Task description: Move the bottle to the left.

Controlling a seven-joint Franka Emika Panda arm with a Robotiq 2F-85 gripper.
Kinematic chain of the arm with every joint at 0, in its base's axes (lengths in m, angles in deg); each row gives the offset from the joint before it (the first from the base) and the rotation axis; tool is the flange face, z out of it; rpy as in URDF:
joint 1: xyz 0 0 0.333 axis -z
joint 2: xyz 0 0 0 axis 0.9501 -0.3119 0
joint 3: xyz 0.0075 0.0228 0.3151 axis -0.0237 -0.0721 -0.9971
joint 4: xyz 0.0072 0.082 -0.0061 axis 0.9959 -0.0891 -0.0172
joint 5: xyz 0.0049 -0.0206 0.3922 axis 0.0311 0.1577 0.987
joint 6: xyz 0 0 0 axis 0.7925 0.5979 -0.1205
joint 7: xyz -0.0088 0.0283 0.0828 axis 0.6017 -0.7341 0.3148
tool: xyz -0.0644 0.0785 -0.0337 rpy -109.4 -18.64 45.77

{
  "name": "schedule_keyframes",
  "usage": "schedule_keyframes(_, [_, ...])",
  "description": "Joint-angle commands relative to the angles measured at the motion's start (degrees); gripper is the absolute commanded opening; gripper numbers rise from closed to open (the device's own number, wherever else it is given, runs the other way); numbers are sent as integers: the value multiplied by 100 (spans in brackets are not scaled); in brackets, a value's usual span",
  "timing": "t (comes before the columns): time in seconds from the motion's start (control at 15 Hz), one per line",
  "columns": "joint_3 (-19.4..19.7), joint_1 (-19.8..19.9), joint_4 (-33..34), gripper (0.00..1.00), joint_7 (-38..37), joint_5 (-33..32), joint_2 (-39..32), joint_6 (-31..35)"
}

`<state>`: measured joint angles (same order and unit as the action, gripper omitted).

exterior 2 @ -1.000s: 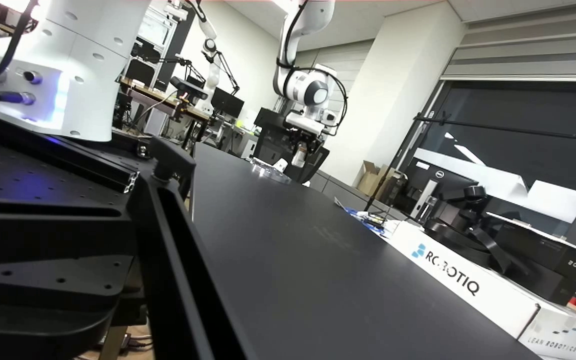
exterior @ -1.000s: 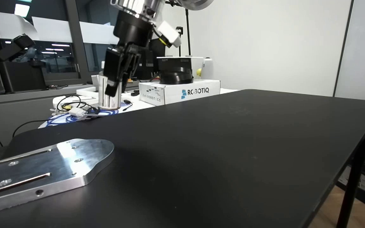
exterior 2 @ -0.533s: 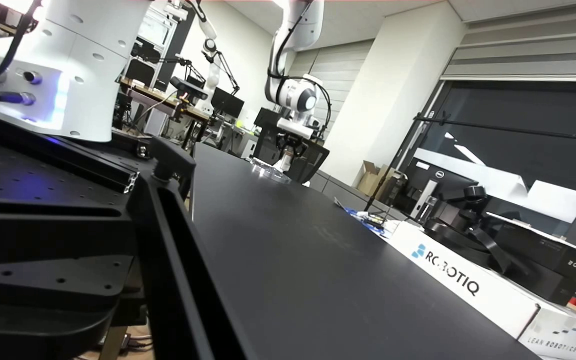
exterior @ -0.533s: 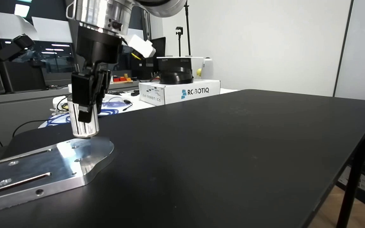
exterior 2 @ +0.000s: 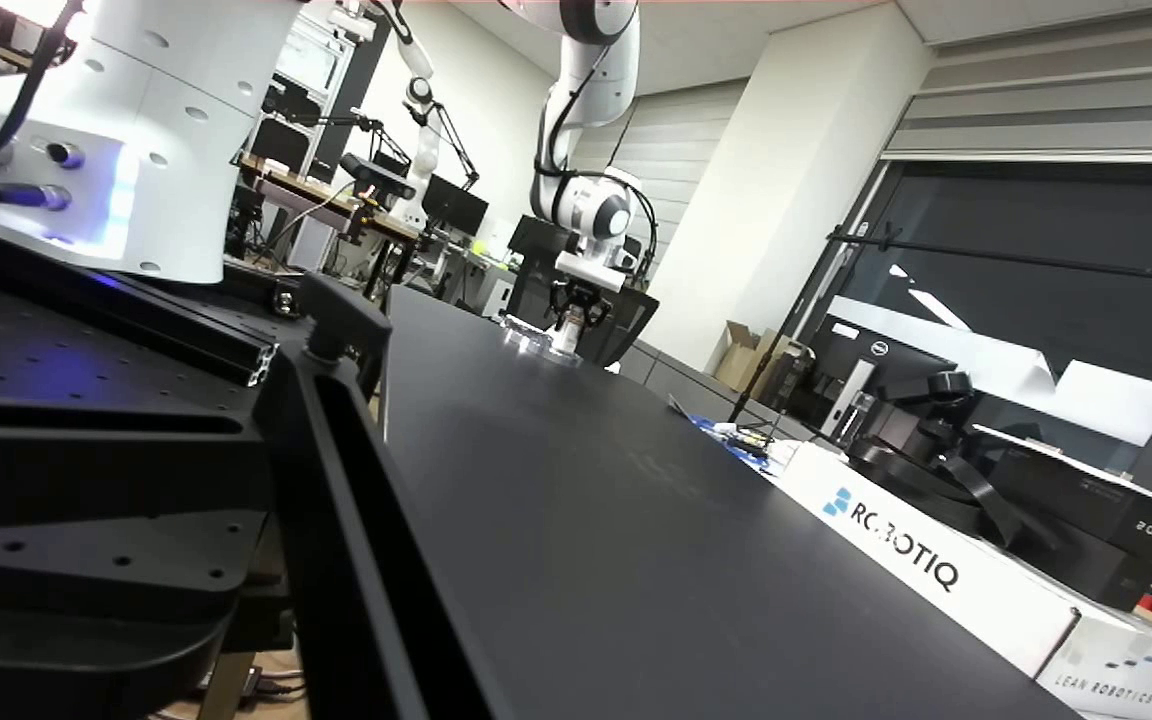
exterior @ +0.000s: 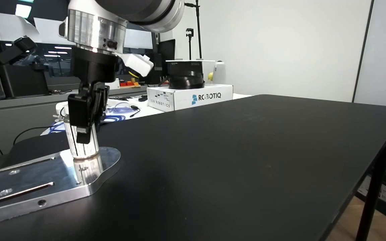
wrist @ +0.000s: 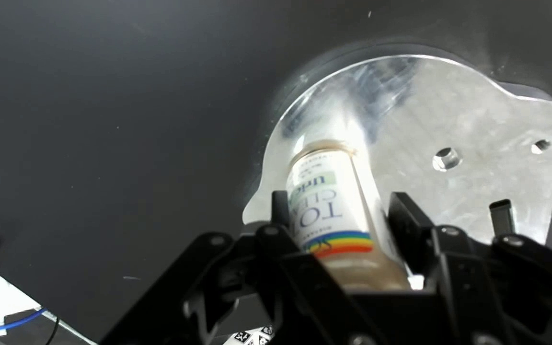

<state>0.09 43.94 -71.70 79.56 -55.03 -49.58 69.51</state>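
Can see a pale wall (exterior: pixel 280 47) closing off the far side in an exterior view, with a broad black table (exterior: pixel 246 160) spread out in front from near to far. Can trace the white robot arm (exterior 2: pixel 591 90) hanging down over the table in both exterior views. In an exterior view, can read ROBOTIQ on a long white box (exterior: pixel 209 102) with black gear (exterior: pixel 186 78) on top, just beyond the table's far left edge, and find a flat metal plate (exterior: pixel 35 180) lying near left, rounded end toward the right. Find the gripper (wrist: pixel 342 208) just above that end, set narrow and holding the bottle (wrist: pixel 326 196), with dark fingers (wrist: pixel 408 223) along both sides of its body. Place the bottle itself on the plate's rounded end, nearly upright, base down on the metal. Can pick out a rainbow stripe (wrist: pixel 342 243) on its label and, to the right in the wrist view, a small hole (wrist: pixel 447 159) in the plate.
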Motion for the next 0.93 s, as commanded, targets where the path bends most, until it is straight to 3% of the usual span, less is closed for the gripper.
schedule_keyframes(0.0, [22,-58,662,29,88,-93,-373,-297])
schedule_keyframes(0.2, [24,-80,893,29,72,-55,-475,-439])
schedule_keyframes(0.27, [-1,-80,945,79,99,-45,-478,-474])
schedule_keyframes(0.33, [-5,-89,965,81,99,-47,-470,-467])
schedule_keyframes(0.53, [-60,-82,845,98,122,29,-303,-432])
schedule_keyframes(0.87, [14,-223,515,100,-128,-75,124,-300])
